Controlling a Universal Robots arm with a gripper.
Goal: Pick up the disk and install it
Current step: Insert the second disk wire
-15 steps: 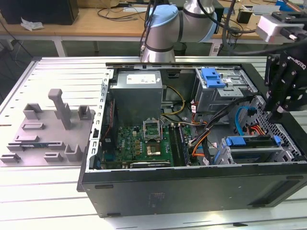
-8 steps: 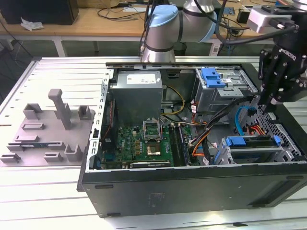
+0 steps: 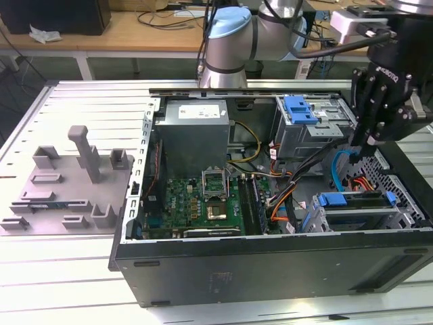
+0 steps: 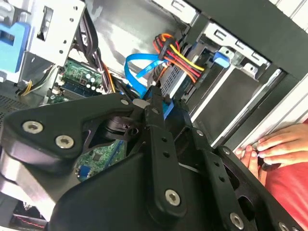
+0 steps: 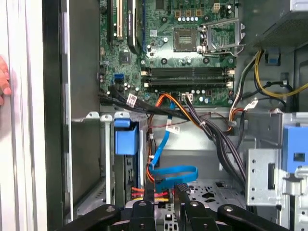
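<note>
**Q:** Fingers first: what state?

**A:** Gripper [image 5: 164, 190] fingers stand a narrow gap apart with nothing between them; red and yellow wires show through the gap in the first wrist view. In the exterior view the gripper [image 3: 367, 142] hangs inside the open case [image 3: 270, 261], at that view's right, over the blue cable [image 5: 173, 172] loop.

**Q:** Disk?

**A:** Disk [image 3: 342, 200] sits in the lower cage [image 3: 406, 217], its blue carrier end facing into the case. It shows in both wrist views [image 5: 126, 139] [image 4: 219, 58]. The gripper is near it but apart from it, not touching.

**Q:** Anything readable?

**A:** White tags [image 5: 131, 100] on the cables and a pale label on the power supply [image 3: 196, 128]; print too small to tell.

**Q:** Surroundings?

**A:** Motherboard [image 3: 203, 196] lies on the case floor. A blue bracket [image 3: 301, 108] tops the upper cage. The grey fixture [image 3: 67, 183] rests on the table [image 3: 54, 271], well apart, at the exterior view's left. A person's hand [image 4: 274, 147], red sleeve below it, rests at the table's edge.
</note>
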